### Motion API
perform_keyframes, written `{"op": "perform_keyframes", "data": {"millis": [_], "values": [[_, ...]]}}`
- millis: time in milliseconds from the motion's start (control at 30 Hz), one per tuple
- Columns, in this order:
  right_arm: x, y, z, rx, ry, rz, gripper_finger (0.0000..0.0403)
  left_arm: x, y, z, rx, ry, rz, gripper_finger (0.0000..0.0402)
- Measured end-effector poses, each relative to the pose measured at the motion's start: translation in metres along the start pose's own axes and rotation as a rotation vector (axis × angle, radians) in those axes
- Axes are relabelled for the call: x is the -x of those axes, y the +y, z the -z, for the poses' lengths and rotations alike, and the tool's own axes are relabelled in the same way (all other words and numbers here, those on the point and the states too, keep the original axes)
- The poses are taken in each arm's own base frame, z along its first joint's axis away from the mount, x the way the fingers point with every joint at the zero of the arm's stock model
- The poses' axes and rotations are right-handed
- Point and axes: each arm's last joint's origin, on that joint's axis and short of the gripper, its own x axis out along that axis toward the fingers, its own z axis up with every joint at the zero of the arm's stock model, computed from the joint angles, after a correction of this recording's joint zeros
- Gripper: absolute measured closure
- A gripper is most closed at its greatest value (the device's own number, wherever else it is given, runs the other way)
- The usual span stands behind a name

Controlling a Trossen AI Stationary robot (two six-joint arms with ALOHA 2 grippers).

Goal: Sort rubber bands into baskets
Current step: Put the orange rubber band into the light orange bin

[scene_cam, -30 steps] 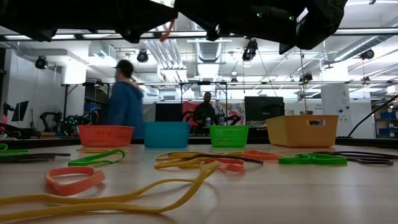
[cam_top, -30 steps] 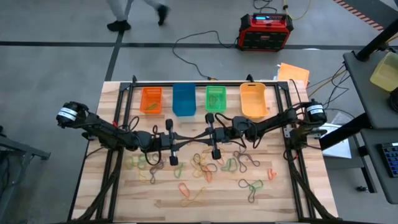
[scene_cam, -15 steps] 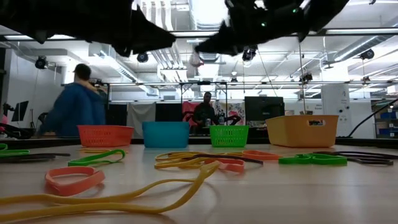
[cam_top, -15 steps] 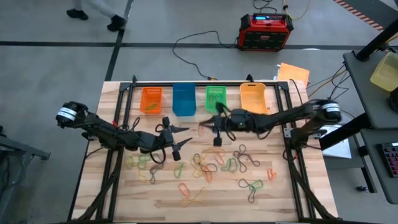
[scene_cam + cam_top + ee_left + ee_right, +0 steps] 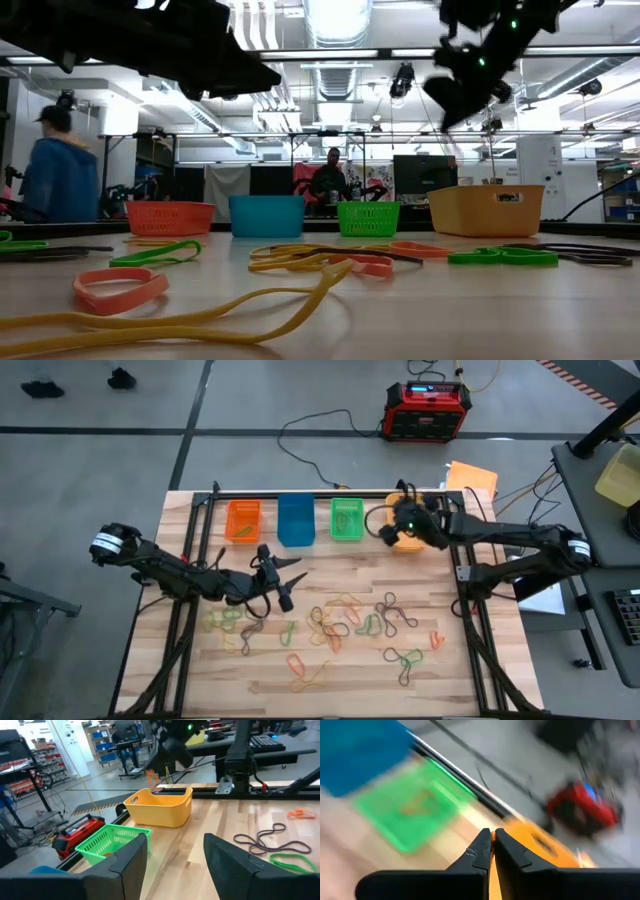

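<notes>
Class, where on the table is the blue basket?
In the high view the blue basket stands at the table's far edge, between the orange basket and the green basket.

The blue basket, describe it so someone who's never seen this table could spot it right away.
Look at the far edge of the wooden table, where four baskets stand in a row. The blue basket is second from the left, between the orange basket and the green basket. It is the only blue one, and its walls look solid, not meshed like its neighbours'.

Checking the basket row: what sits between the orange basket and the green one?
The blue basket stands between orange basket and green basket, per the high view.
</notes>
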Motion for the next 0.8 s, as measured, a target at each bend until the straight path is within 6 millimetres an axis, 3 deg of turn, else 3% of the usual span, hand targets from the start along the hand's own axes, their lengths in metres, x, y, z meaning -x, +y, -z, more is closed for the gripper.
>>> {"op": "perform_keyframes", "data": {"millis": [200, 467, 800], "values": [[-0.029, -0.027, 0.014, -0.112, 0.209, 0.171, 0.0394, -0.003, 0.002, -0.003, 0.011, -0.006, -0.011, 0.0231], [-0.057, -0.027, 0.017, -0.13, 0.264, 0.204, 0.0386, -0.006, 0.006, -0.003, 0.01, -0.003, -0.029, 0.0233], [-0.065, -0.027, 0.02, -0.139, 0.301, 0.175, 0.031, -0.009, 0.009, -0.003, 0.013, 0.008, -0.044, 0.0233]]}}
